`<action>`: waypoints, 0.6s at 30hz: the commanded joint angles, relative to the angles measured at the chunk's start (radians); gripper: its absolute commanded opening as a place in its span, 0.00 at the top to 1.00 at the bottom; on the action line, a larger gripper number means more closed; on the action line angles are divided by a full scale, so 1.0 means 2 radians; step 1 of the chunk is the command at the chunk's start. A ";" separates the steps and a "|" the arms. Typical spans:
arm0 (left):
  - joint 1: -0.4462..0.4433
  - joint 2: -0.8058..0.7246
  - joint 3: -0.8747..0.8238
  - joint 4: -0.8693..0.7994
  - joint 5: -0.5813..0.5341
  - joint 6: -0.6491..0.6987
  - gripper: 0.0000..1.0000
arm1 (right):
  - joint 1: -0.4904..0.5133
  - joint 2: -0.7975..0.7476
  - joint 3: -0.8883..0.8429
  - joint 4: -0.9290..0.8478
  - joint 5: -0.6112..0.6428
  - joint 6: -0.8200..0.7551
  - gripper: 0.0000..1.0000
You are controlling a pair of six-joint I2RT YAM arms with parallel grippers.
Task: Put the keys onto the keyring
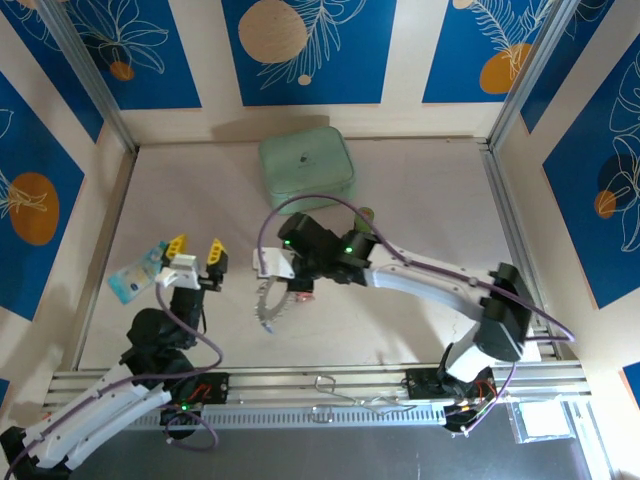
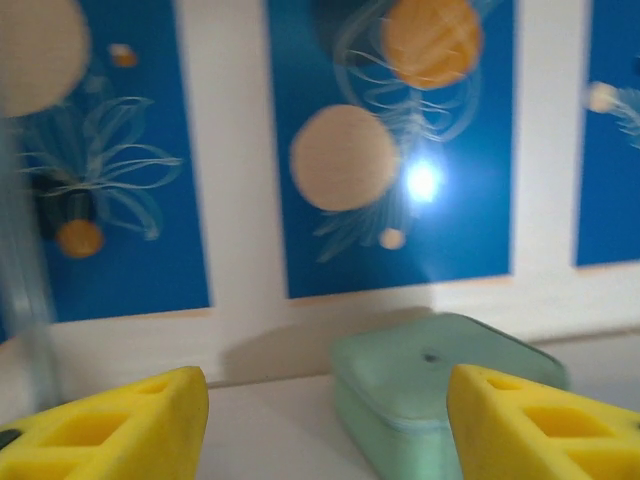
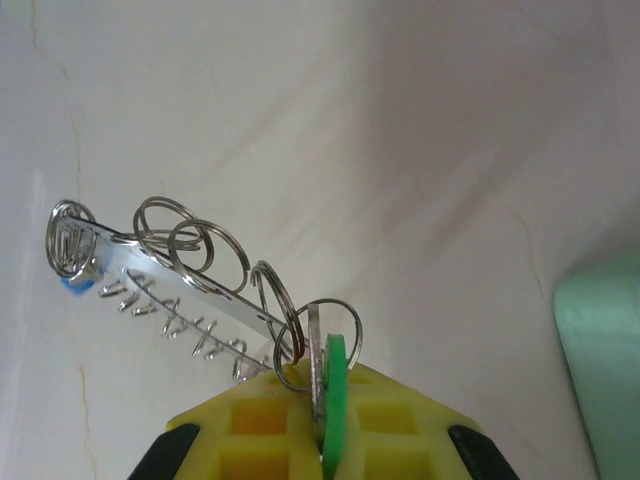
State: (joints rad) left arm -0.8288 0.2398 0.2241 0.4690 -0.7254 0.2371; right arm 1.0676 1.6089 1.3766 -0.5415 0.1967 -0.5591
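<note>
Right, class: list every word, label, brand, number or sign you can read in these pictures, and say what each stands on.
No text can be read.
The bluish paper slip at left: any print is too small to read.
The mint-green case: one dark spot, no lettering.
The wall panels: leaf and circle drawings, no words.
The green key and keyring: no legible marks.

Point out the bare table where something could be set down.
Free: the right side, between the right arm and the right rail; the far-left corner, beside the mint-green case. Crowded: centre-left, where the open left gripper, a bluish paper and the right gripper holding the keyring sit.
</note>
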 commanded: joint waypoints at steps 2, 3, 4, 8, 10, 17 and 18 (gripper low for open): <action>0.002 -0.044 0.006 -0.049 -0.098 0.008 0.36 | 0.002 0.070 0.083 0.046 -0.059 0.006 1.00; 0.002 -0.053 0.010 -0.062 -0.100 0.008 0.36 | 0.002 0.084 0.101 0.046 -0.059 0.003 1.00; 0.002 -0.060 0.013 -0.071 -0.103 0.009 0.36 | 0.001 0.094 0.113 0.046 -0.058 -0.001 1.00; 0.002 -0.080 0.018 -0.090 -0.106 0.013 0.36 | -0.008 0.114 0.121 0.033 -0.057 -0.007 1.00; 0.002 -0.085 0.022 -0.104 -0.102 0.006 0.35 | -0.012 0.106 0.099 0.012 -0.057 -0.014 1.00; 0.002 -0.071 0.022 -0.137 -0.071 -0.042 0.35 | -0.042 0.041 -0.041 -0.055 -0.026 -0.016 1.00; 0.002 -0.066 0.018 -0.132 -0.071 -0.044 0.35 | -0.048 0.027 -0.063 -0.065 -0.020 -0.016 1.00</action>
State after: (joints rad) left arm -0.8288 0.0891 0.2527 0.2180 -0.8852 0.1883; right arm 0.9981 1.7393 1.3216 -0.5732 0.1368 -0.5869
